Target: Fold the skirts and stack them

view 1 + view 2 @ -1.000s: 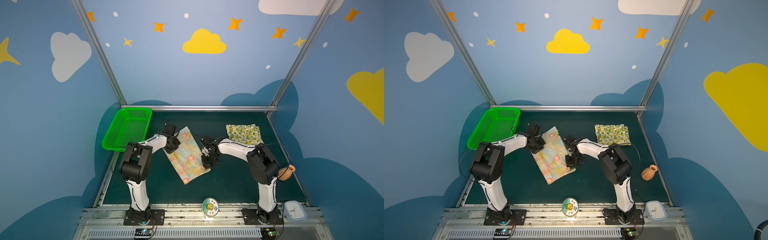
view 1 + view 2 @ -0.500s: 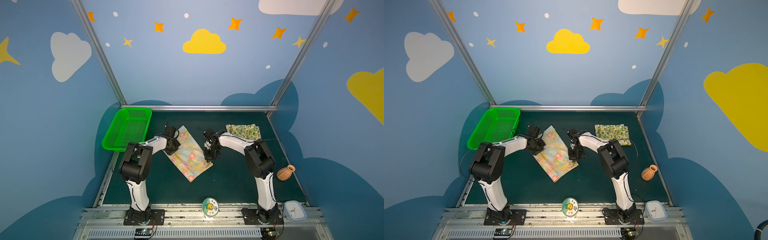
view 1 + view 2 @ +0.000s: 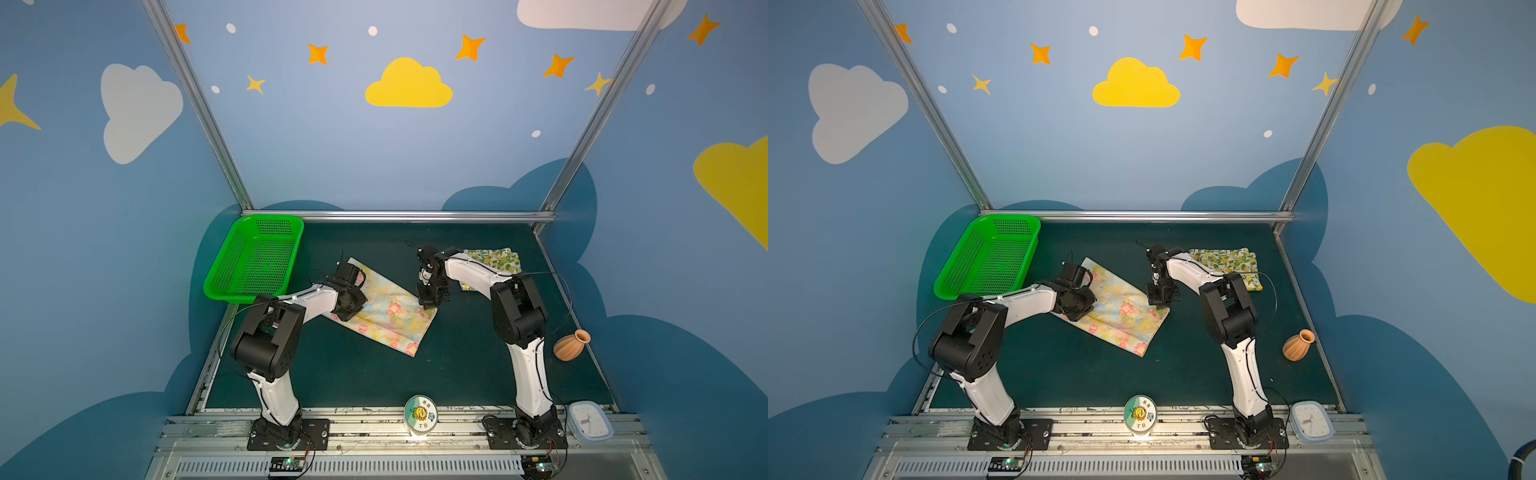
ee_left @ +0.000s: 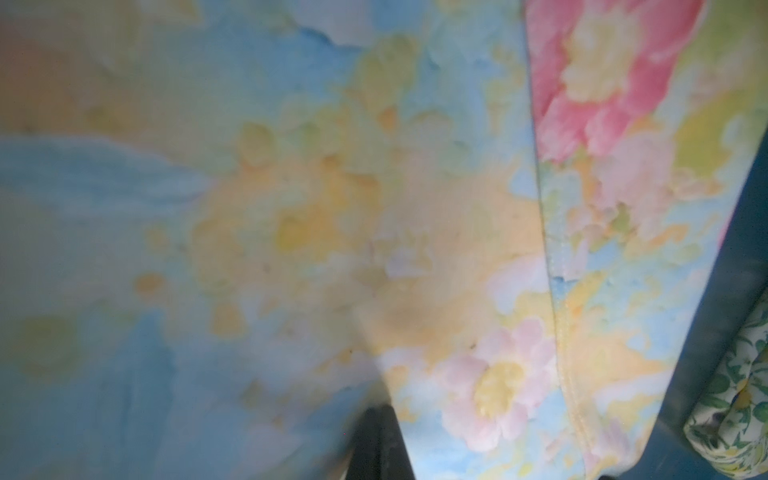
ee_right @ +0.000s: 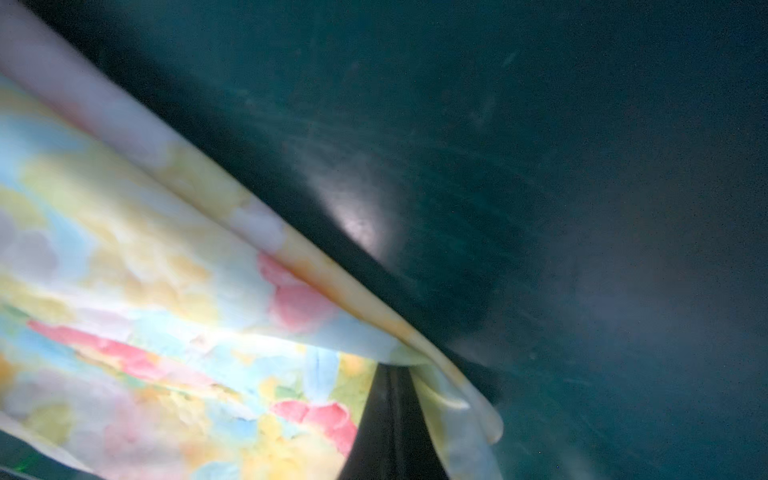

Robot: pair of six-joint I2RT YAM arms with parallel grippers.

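Between my left gripper (image 3: 352, 306) and right gripper (image 3: 430, 304), the flowered skirt (image 3: 390, 318) could slip or bunch if one arm pulls ahead mid-fold. Both are pinched tight on its opposite edges, with the right corner raised off the mat (image 3: 457, 365). The lemon skirt (image 3: 494, 259) lies folded beyond my right arm, near the back wall.

The floral skirt (image 4: 457, 249) fills the left wrist view in soft blur, running off its edges; the left gripper (image 4: 380, 436) is cropped by the frame, and only a corner of the lemon skirt (image 4: 739, 415) shows beside the floral skirt. The right wrist view is blurred too, its right gripper (image 5: 390, 419) cropped. In both top views the right arm (image 3: 473, 272) hides part of the lemon skirt, the left gripper's tips lie hidden under its wrist, and the tin's (image 3: 420, 413) smaller print cannot be read.
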